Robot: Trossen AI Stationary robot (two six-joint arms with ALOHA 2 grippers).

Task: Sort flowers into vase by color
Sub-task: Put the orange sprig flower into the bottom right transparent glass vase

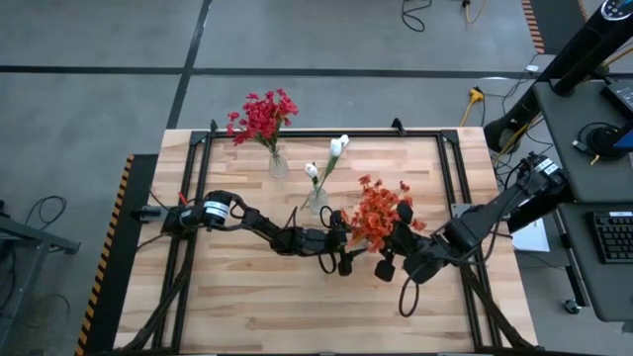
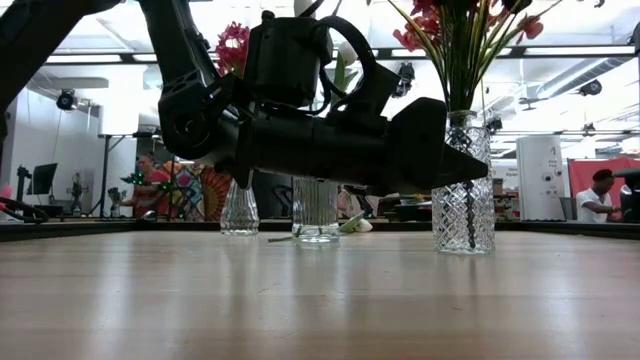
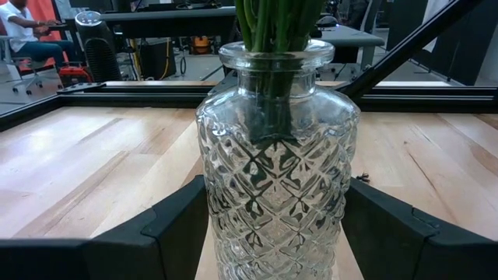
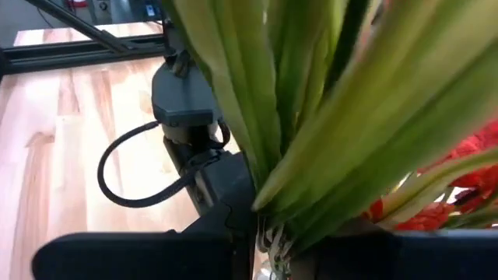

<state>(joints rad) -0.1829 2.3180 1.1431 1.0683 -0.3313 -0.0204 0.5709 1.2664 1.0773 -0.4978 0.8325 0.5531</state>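
Note:
A cut-glass vase [image 3: 276,155] stands on its base on the table's middle, holding orange-red flowers [image 1: 379,213] on green stalks [image 4: 311,140]. My left gripper [image 3: 276,233] reaches in level from the table's left and is closed around the vase [image 2: 462,190]. My right gripper [image 4: 264,241] comes from the right, above the vase, shut on the stalks. Crimson-red flowers [image 1: 262,117] stand in a small vase [image 1: 278,164] at the far left. White buds [image 1: 337,148] stand in another vase [image 1: 317,201]. My left gripper has the vase's lower body [image 3: 214,210] between its two fingers [image 3: 175,225], one on each side. The fingers come level from the table's left. The vase stands upright with its base on the table. My right gripper pinches green stalks [image 4: 272,214] of the orange-red flowers between its two fingers, slanting down from the table's right. The stalks fan out beyond the fingers. How many stalks it has, I cannot tell.
A black frame [image 1: 326,135] runs along the table's edges. Bare wood [image 1: 297,307] lies toward the near edge. People [image 2: 598,195] and equipment show in the room beyond the table.

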